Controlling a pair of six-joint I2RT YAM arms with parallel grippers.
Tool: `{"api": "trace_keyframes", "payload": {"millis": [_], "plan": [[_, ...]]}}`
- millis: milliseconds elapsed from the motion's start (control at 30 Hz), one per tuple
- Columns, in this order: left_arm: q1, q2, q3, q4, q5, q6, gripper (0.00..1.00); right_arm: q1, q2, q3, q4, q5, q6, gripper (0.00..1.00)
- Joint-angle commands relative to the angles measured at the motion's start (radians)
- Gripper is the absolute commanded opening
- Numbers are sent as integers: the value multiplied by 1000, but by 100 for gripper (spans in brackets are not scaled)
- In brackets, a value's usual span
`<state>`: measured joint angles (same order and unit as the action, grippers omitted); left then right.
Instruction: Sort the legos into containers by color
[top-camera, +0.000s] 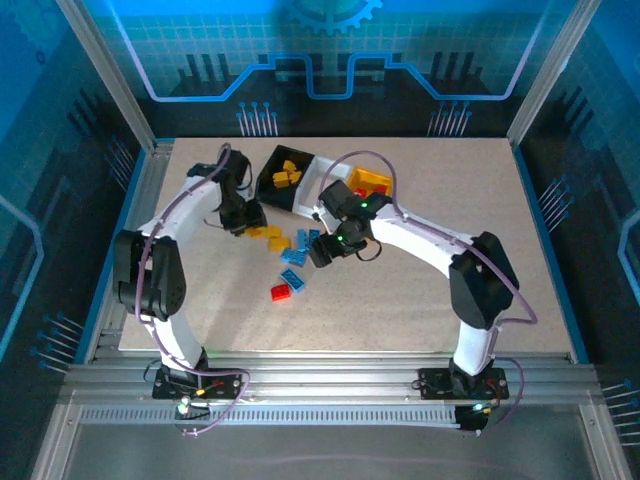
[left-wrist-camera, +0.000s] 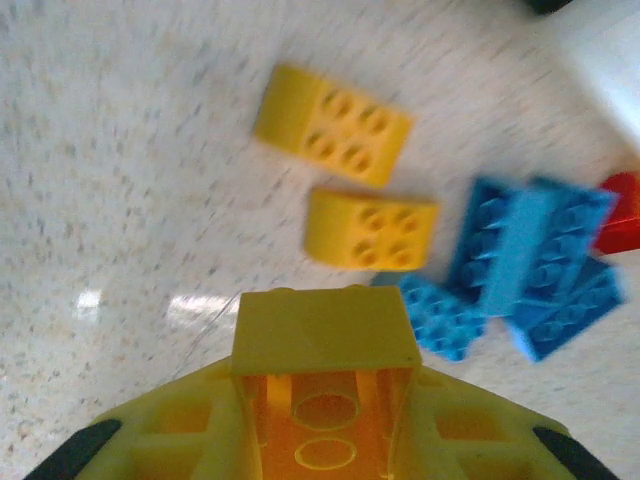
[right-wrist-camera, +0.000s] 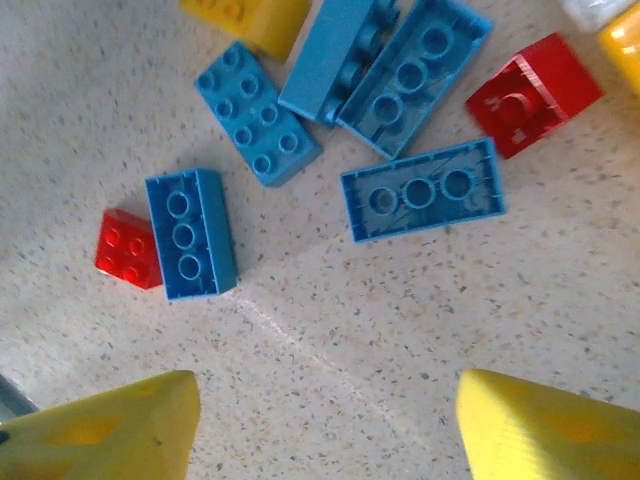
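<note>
Left wrist view is showing the left gripper (left-wrist-camera: 325, 352) gripping a yellow brick (left-wrist-camera: 325, 325). The brick is sitting square between the two yellow fingers (left-wrist-camera: 170, 440), with its hollow underside facing the camera. The hold looks centred, which I judge is keeping the brick level for a carry to a bin. Beyond it on the speckled table (left-wrist-camera: 120, 180), two more yellow bricks (left-wrist-camera: 333, 125) are lying studs up, one just beside the other. To their right, a heap of blue bricks (left-wrist-camera: 530, 255) is overlapping, and a red piece is showing at the frame edge.

Right wrist view is showing the right gripper (right-wrist-camera: 328, 385) hanging above the table with its jaws standing wide apart and holding nothing. I judge it is lining up for a pick. An upturned blue brick (right-wrist-camera: 422, 190) is lying with bare table along one long side and just a corner of another blue brick at the other, so it looks the easier target. Another blue brick (right-wrist-camera: 190, 233) is lying with a small red brick (right-wrist-camera: 128, 248) touching its side, and that neighbour could get dragged along. Further off, three blue bricks are crowding together, near a tilted red brick (right-wrist-camera: 533, 93).

Top external view is showing the bins at the far side of the scatter. The black bin (top-camera: 268, 165) is holding several yellow bricks. The yellow bin (top-camera: 372, 180) is sitting beyond the right arm, which is hiding much of the white bin (top-camera: 310, 195) between them. Both wrists are working near each other over the same scatter, so I judge a clash is the main risk.
</note>
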<state>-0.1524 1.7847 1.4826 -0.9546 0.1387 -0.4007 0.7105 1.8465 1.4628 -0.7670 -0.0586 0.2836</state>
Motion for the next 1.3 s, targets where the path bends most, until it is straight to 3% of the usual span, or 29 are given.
{"api": "trace_keyframes", "payload": {"millis": [0,367,600,800,1000,1133,1267], "plan": [[5,41,114,-73,51,0,28,-8,79,47,-41,29,19,84],[22,217,423,-123,66,-7,28,-9,224,142,-59,92,199,84],[24,370,585,-71,84,-75,31,-11,249,133,-120,159,244,82],[24,497,697,8,81,-153,32,-12,152,5,-138,183,271,80],[24,606,791,63,47,-189,37,5,-44,-170,-96,135,324,78],[25,663,844,59,54,-196,48,26,-109,-175,-95,120,348,78],[24,653,818,63,68,-198,54,33,-80,-95,-106,116,370,79]]}}
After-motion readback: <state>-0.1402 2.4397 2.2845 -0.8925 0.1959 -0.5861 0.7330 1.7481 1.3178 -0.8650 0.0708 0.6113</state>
